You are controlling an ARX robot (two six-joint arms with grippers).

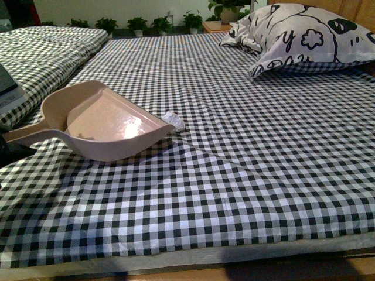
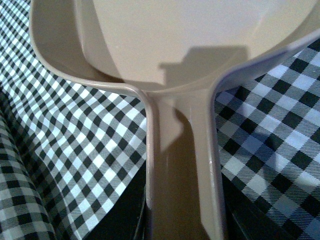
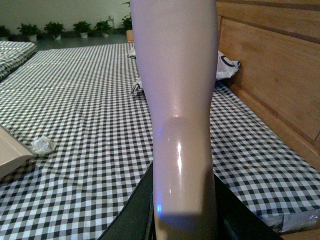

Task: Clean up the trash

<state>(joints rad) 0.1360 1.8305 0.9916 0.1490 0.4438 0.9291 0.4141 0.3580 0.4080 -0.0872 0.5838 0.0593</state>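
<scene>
Trash is lying beside the dustpan, pillow far behind. Left jaws are gripping the dustpan, right jaws a brush.

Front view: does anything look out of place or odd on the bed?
Only the crumpled white wad: it lies on the checked bedcover just beside the lip of the pink dustpan, not inside it. Nothing looks spilled or damaged.
</scene>
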